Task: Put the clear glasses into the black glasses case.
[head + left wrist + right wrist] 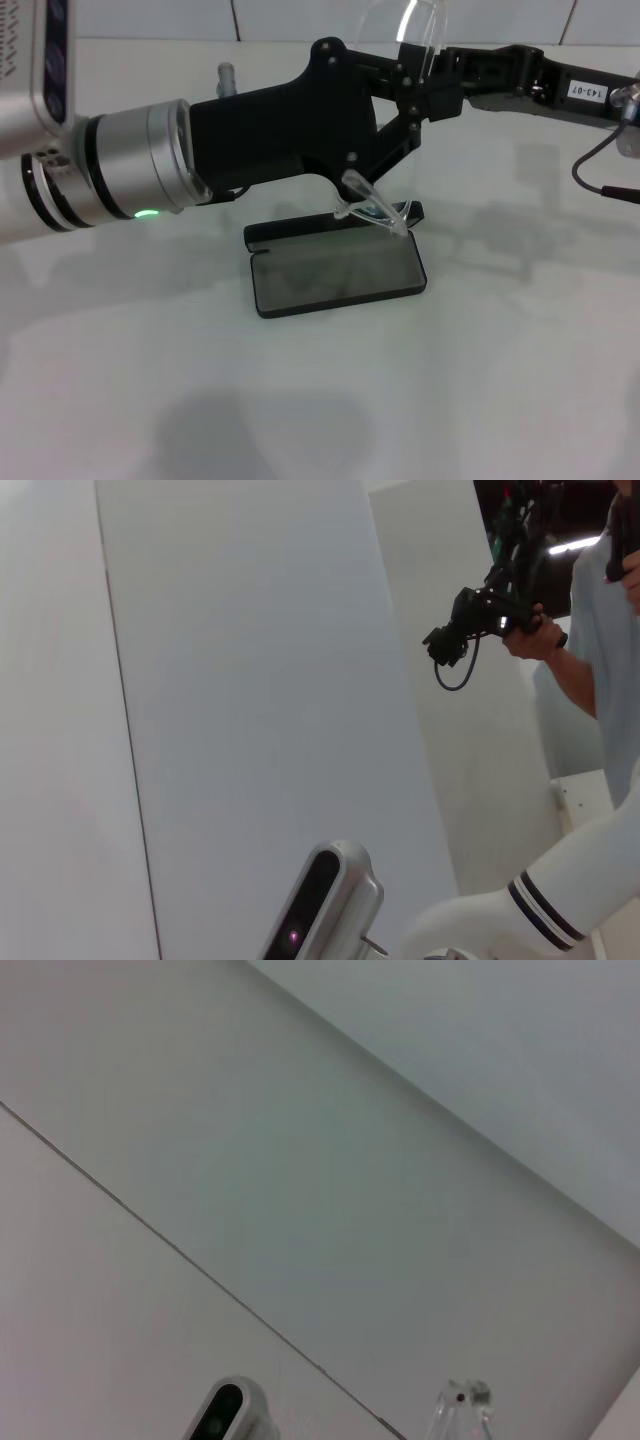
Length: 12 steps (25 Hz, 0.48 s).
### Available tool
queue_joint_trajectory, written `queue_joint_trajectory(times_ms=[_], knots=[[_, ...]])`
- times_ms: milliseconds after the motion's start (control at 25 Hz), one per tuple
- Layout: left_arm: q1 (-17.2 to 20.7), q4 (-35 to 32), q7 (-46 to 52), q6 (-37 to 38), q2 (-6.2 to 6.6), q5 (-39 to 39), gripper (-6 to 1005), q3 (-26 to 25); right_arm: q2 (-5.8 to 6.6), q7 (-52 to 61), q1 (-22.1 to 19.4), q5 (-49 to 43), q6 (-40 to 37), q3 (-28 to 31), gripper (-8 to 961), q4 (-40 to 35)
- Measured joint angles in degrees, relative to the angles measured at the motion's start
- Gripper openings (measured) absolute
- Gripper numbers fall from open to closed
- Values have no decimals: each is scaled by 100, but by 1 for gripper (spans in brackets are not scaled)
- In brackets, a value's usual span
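The black glasses case [335,272] lies open on the white table, its grey lining facing up. The clear glasses [405,35] hang in the air above the case's far edge. One thin clear arm [378,208] points down toward the case. My left gripper [408,92] reaches in from the left and is shut on the glasses' frame. Coming from the right, my right gripper [440,85] meets the left one at the same spot and is shut on the glasses too. A clear tip of the glasses [461,1405] shows in the right wrist view.
The white table [480,380] stretches around the case, with a tiled wall behind it. A small grey post [226,75] sticks out from my left arm. In the left wrist view a person [590,640] stands far off holding a black device.
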<state>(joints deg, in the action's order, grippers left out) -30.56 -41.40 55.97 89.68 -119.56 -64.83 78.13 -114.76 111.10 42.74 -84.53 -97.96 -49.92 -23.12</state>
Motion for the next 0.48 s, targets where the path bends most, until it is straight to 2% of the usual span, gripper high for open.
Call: queue_joint_trajectory(times_ms=[480], knots=[[41,-46,-25,1,-6,45,40,-18,30,0,-17,5,57,7,42,0]])
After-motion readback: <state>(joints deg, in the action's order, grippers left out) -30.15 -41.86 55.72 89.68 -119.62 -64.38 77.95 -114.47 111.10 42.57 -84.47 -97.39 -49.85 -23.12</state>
